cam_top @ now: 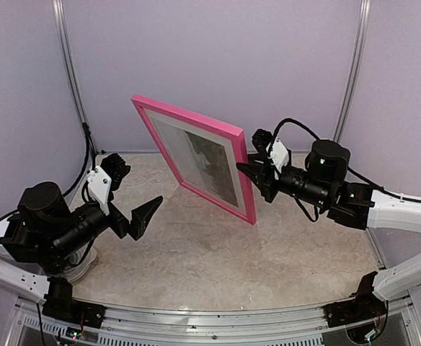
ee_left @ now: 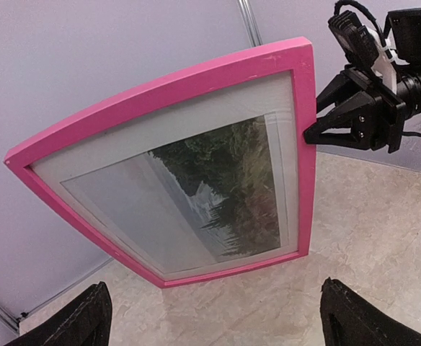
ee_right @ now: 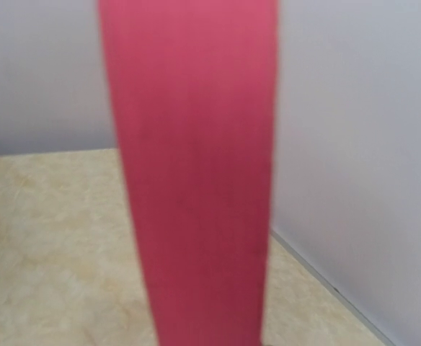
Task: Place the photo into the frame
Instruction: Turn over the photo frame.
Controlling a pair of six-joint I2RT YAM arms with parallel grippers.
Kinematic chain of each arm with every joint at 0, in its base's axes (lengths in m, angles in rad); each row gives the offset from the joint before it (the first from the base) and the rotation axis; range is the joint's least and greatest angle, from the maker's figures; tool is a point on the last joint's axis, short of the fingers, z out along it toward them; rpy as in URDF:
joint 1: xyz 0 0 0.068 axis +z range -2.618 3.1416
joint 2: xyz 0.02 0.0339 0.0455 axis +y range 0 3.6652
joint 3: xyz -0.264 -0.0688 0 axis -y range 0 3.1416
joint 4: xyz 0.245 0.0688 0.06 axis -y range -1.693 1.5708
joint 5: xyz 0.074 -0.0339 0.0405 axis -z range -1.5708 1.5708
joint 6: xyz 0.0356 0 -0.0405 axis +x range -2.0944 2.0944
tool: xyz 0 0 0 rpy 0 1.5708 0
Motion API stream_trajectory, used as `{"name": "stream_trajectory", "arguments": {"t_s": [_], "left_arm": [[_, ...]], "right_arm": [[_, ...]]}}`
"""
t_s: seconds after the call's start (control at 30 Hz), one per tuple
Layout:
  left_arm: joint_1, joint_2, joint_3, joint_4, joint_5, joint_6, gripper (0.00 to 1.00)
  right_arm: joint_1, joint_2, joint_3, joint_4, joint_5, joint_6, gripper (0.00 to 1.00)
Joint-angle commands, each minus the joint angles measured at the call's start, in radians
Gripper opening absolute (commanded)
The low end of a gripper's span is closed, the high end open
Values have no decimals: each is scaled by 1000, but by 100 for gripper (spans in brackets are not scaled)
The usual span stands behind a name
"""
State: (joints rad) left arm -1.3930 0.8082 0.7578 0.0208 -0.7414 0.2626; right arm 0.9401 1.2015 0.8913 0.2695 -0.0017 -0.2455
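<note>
Seemingly almost finished: rectangular landscape photo [ee_left: 225,194] of dark trees already inside large pink-red rectangular frame [ee_left: 160,90], edge pinched between fingers of narrowly closed right gripper [ee_left: 313,133], facing wide-open, empty left gripper [cam_top: 131,193].

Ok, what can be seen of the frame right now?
The frame is a thin pink rectangle that looks like painted wood, with its front facing the arms. Inside it are a pale mat and the photo of dark trees. It stands nearly upright, leaning forward, with its lower edge down at the table; contact there is unclear. The right gripper pinches its right rail, and nothing else touches it.
</note>
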Motion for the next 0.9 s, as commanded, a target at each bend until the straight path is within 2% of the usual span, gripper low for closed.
{"name": "stream_trajectory", "arguments": {"t_s": [0.0, 0.3, 0.53, 0.87], "left_arm": [[-3, -18, -14, 37, -16, -20, 99], [-4, -15, -22, 45, -12, -23, 99], [-4, -23, -21, 39, -12, -26, 99], [-4, -21, -27, 46, -20, -27, 99]], "right_arm": [[1, 6, 50, 65, 117, 157, 0], [-55, 29, 79, 29, 254, 361, 0], [-162, 9, 36, 41, 216, 505, 0], [-287, -62, -71, 76, 244, 697, 0]]}}
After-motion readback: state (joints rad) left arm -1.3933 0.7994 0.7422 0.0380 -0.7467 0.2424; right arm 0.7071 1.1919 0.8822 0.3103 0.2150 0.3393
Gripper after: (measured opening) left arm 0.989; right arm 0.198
